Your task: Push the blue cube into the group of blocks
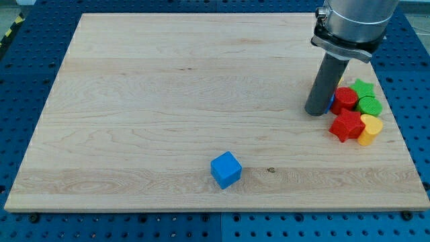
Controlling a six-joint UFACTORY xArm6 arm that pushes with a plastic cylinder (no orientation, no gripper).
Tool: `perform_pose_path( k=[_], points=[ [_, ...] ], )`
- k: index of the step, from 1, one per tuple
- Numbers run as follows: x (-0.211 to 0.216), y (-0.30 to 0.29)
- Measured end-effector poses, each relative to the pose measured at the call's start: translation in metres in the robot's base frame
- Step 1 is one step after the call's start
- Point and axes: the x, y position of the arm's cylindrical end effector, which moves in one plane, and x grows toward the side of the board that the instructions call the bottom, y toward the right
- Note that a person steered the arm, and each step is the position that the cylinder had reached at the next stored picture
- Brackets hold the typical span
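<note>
The blue cube (226,169) sits alone on the wooden board (168,101), near the view's bottom centre. A group of blocks lies at the view's right edge: a red cylinder-like block (346,98), a green star (363,87), a green block (369,105), a red star-shaped block (347,125), a yellow heart-shaped block (369,128), and a sliver of another blue block (331,101) partly hidden behind the rod. My tip (315,112) rests on the board just left of this group, touching or nearly touching it, far up and right of the blue cube.
The board lies on a blue perforated table (27,60). The arm's grey body (353,23) enters from the view's top right above the group.
</note>
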Motion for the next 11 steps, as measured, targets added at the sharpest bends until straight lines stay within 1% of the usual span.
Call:
perform_pose_path(
  k=[1,2,3,4,5,6,7,8,9,10,11],
  points=[
    [0.0,-0.057],
    [0.0,-0.141],
    [0.018,-0.214],
    [0.081,-0.237],
    [0.128,-0.223],
    [0.125,-0.159],
    [0.092,-0.075],
    [0.062,-0.018],
    [0.063,-0.015],
    [0.084,-0.028],
    [0.087,-0.025]
  ],
)
